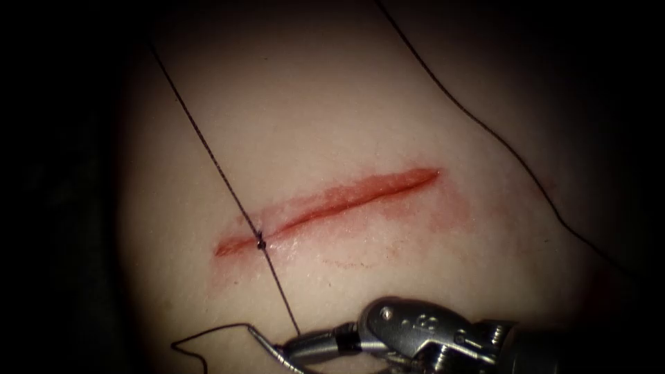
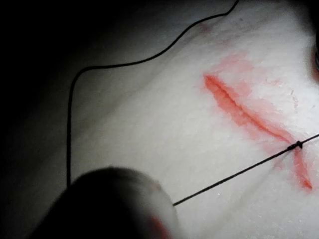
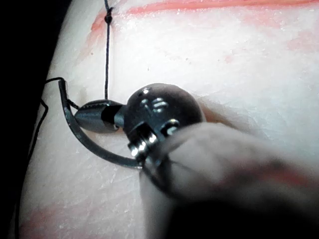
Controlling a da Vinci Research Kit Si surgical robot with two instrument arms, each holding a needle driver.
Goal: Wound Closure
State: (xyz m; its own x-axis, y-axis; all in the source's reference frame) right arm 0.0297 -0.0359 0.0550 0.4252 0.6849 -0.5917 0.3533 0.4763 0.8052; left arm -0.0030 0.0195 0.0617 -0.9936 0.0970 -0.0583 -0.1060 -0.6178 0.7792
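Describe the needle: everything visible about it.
The needle is a thin, dark, curved piece of metal. The right arm's tool has its jaws shut on it near the middle of its curve. It sits below the cut's left end, outside the tissue, lying close over its surface. The thread trails from one end of it. Which end is the point cannot be told.

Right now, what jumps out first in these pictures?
A long red cut runs across the pale tissue, with a dark thread crossing it at a small knot near its left end. Below, the right tool holds the curved needle, which lies outside the tissue.
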